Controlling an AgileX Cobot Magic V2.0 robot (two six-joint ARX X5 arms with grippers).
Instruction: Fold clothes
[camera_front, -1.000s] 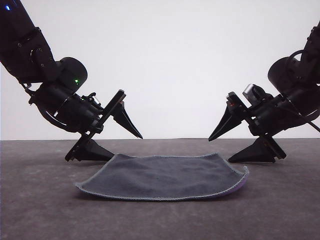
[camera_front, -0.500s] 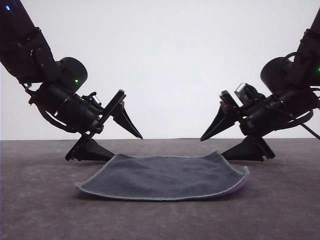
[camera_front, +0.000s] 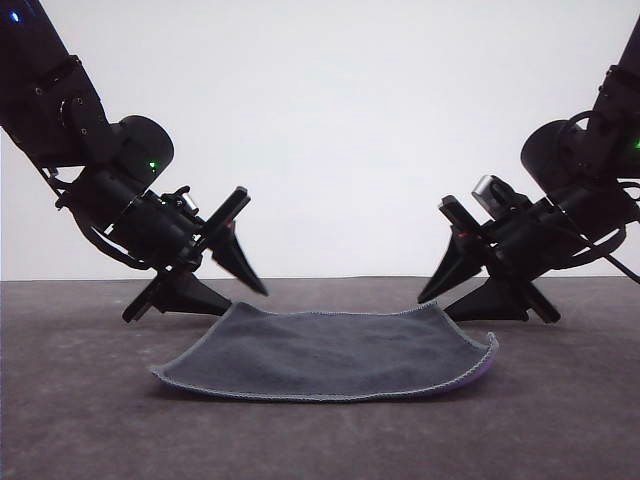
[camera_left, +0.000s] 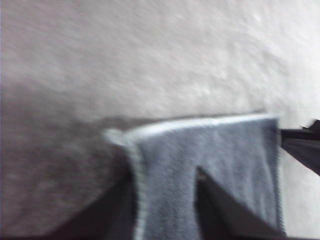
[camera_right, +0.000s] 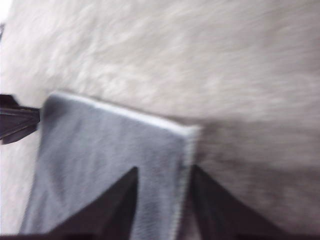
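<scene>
Front view: the cloth (camera_front: 330, 352) lay flat on the worktop (camera_front: 80, 420), dark grey face up, a sliver of purple showing at its near right corner, its long axis running left to right between the arms. The left gripper (camera_front: 228, 295) and the right gripper (camera_front: 443, 300) each hung with fingers apart and empty, one at each far corner, both about equally near.

Left wrist view: the picture was blurred, but the far left corner of the cloth (camera_left: 210, 165) lay just ahead of the parted fingers (camera_left: 117, 210), its edging running between them.

Right wrist view: also blurred; the far right corner of the cloth (camera_right: 115, 160) lay between the spread fingers (camera_right: 120, 200), nothing gripped.
</scene>
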